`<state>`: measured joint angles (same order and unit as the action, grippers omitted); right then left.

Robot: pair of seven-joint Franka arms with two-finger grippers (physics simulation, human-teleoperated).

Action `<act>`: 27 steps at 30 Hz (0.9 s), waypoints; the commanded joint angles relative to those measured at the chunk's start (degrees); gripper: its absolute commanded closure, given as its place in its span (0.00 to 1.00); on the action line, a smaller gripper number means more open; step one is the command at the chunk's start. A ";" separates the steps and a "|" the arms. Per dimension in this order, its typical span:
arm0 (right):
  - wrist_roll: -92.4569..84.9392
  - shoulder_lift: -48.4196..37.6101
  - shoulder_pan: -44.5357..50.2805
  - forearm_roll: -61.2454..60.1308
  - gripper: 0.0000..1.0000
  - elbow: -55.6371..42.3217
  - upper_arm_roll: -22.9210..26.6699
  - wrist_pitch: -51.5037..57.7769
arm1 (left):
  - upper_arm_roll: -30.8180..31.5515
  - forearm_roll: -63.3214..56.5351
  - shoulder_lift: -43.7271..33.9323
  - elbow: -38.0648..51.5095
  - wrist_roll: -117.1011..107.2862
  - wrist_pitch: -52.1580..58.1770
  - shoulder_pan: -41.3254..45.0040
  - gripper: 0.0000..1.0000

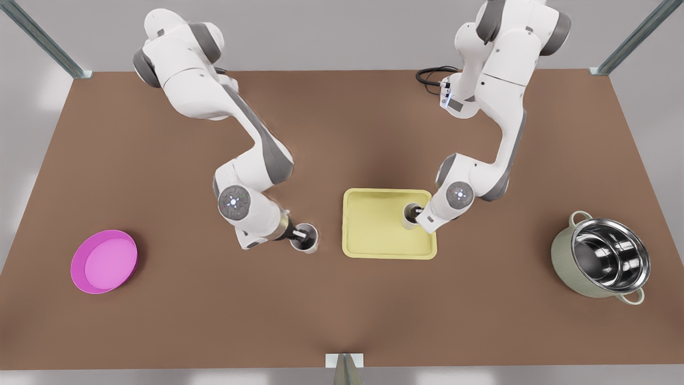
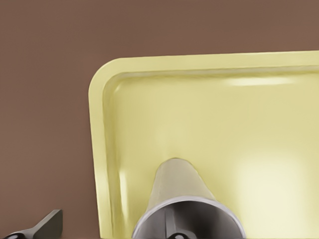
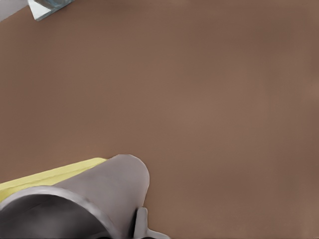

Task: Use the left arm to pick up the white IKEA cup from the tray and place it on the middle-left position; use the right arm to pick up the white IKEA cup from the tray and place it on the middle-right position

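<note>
Right end effector (image 1: 302,235): pinches the first cup (image 1: 309,240) by its rim, over the table (image 1: 214,321), beside the tray (image 1: 374,243).
Left end effector (image 1: 419,215): at the second cup (image 1: 409,216) in the tray; its jaws are open.

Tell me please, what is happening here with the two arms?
Each arm is at the rim of a white cup. The left gripper is open around the rim of the first cup at the tray, near its far corner on the front view's right. The right gripper holds the second cup at the bare table, beside the tray on the front view's left. Whether the second cup is lifted, I cannot tell.
</note>
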<state>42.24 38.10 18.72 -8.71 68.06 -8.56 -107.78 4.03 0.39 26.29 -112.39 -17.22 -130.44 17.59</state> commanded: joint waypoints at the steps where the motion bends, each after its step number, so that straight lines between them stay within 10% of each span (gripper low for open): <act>1: -42.74 -0.48 -3.07 3.34 1.00 -0.21 0.99 12.77 | 0.01 -0.04 0.61 0.32 -1.23 -4.21 0.08 0.00; 3: -52.77 1.53 -3.34 3.61 1.00 -4.06 5.74 11.80 | 0.10 -0.04 0.69 0.59 -1.23 -4.38 0.61 0.03; 8: -60.69 7.61 -5.09 5.28 1.00 -7.33 7.59 6.45 | 0.18 -0.04 0.61 1.03 -1.23 -4.21 0.61 0.76; 17: -62.10 13.14 -5.01 6.33 1.00 -7.06 7.77 -0.94 | 0.71 -0.04 -0.27 7.62 -2.03 3.53 -1.06 0.79; 27: -63.77 18.42 -4.74 6.25 1.00 -6.71 7.59 -2.17 | 0.54 5.93 4.91 12.81 11.07 -3.58 -26.20 0.79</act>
<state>-7.24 56.28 13.95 -3.83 61.35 -0.95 -109.02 4.56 4.68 30.37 -99.90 -16.54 -130.15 -8.11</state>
